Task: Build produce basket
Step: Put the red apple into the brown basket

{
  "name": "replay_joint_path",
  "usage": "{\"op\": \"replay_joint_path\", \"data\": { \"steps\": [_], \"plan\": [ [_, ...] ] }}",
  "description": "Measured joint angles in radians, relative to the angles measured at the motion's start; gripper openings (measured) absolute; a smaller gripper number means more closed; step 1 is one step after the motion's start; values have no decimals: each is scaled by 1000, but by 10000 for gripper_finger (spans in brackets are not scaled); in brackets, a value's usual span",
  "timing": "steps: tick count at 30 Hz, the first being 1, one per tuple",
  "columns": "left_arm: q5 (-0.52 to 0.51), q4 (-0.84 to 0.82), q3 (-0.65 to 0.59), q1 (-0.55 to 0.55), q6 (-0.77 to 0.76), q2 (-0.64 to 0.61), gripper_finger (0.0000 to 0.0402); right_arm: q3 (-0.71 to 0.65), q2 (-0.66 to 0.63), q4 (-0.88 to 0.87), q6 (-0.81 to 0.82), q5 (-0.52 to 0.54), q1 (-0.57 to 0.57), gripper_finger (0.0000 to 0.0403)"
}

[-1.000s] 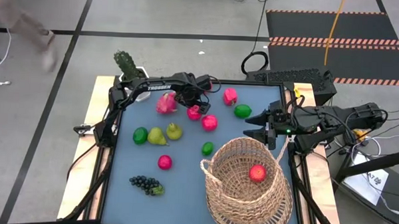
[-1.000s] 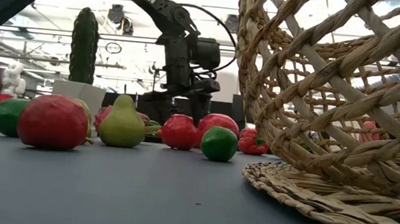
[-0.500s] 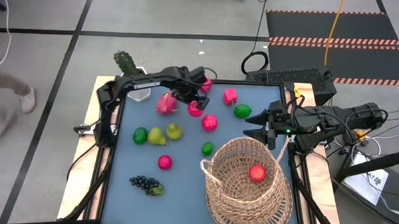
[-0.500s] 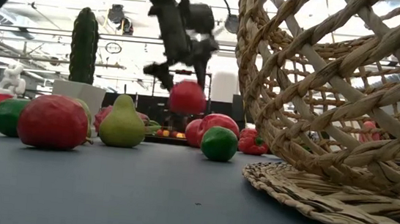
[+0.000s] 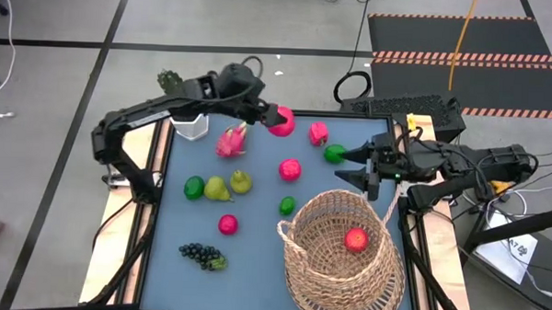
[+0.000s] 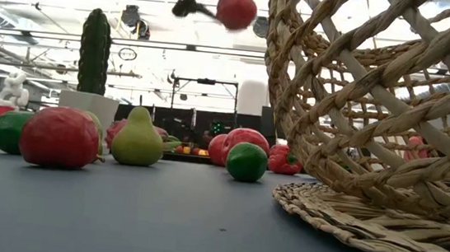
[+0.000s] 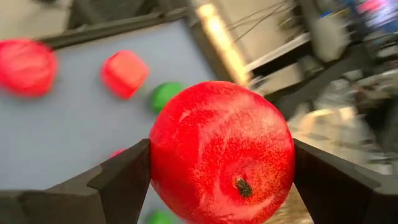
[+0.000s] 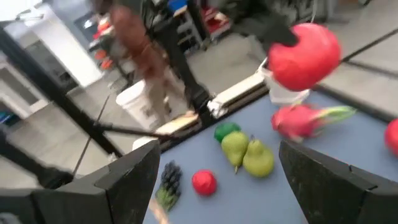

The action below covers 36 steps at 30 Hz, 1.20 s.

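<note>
One red apple (image 7: pixel 222 153) is now clamped in the left gripper (image 5: pixel 275 118) jaws and lifted clear of the surface (image 5: pixel 255 232) at its far edge, ready to carry to the basket (image 5: pixel 342 254), while the right gripper (image 5: pixel 354 167) waits open, empty, beside it.

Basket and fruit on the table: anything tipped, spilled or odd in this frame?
The basket stands upright, mouth facing up, one red fruit inside. Nothing looks odd; the left gripper holds a red apple aloft.
</note>
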Motion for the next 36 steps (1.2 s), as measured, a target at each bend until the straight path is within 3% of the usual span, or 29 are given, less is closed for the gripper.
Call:
{"op": "replay_joint_path", "data": {
  "steps": [15, 23, 29, 36],
  "plan": [
    [-1, 420, 2, -162, -180, -45, 348, 0, 0, 159, -161, 15, -49, 322],
    [-11, 528, 1, -214, -231, -42, 349, 0, 0, 250, -250, 32, -49, 322],
    [-31, 639, 1, -233, -196, -42, 349, 0, 7, 293, -284, 32, -48, 322],
    [-28, 702, 1, -232, -39, -43, 349, 0, 12, 293, -279, 32, -48, 322]
  ]
}}
